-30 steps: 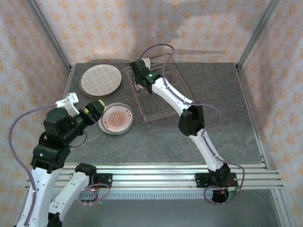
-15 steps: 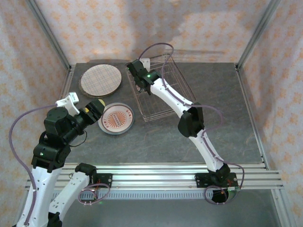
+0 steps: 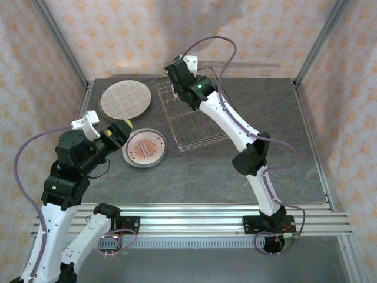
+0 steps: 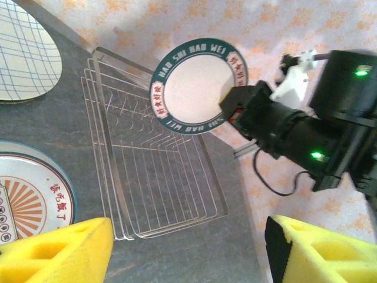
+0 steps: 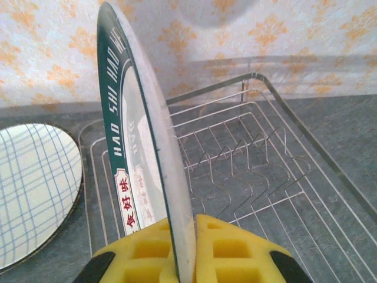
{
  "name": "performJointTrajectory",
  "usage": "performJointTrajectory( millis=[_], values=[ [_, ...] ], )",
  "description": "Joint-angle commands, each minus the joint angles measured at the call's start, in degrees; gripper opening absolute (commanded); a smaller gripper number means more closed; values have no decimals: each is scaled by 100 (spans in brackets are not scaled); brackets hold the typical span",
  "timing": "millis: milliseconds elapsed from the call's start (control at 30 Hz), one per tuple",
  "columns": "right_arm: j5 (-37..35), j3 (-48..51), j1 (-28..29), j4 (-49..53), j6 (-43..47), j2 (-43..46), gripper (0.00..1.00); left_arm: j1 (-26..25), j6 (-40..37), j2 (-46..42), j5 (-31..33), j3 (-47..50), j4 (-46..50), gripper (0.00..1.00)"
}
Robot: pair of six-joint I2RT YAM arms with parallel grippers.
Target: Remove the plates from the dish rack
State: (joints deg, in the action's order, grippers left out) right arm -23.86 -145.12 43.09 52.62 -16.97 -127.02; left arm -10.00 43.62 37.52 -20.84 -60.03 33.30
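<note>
Sitting at the table's far middle, the dish rack (image 3: 203, 127) is holding no plates. Left of it, the beige plaid plate (image 3: 125, 99) and the smaller white red-sunburst plate (image 3: 145, 148) are lying flat. The right gripper (image 5: 185, 236) is pinching the dark-rimmed plate (image 4: 199, 86) by its rim, on edge above the rack's left end, with set-down space lying rightward. The left gripper (image 3: 121, 132) is hanging with jaws apart, holding nothing, beside the sunburst plate.

Dish rack (image 3: 182, 127) centre-rear; far plate (image 3: 124, 99) left of it; near plate (image 3: 144, 147) before that; third plate (image 4: 198, 86) above rack.
</note>
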Motion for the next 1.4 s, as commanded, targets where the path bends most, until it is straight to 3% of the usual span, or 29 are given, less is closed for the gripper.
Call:
performJointTrajectory(
  millis=[0,500,833,1367],
  values=[
    [-304,208,16,150,-121,591,0,26,106,108,-202,16,-394,69],
    [90,2175,15,-313,-33,2638,0,-230,337,790,-538,33,-1147,70],
    [1542,3621,-442,-745,-582,3848,0,-1261,534,1536,-37,20,-1841,70],
    [3202,4934,-1358,-1155,-1782,5116,0,-1957,1755,3187,-368,-88,-3239,67]
  ],
)
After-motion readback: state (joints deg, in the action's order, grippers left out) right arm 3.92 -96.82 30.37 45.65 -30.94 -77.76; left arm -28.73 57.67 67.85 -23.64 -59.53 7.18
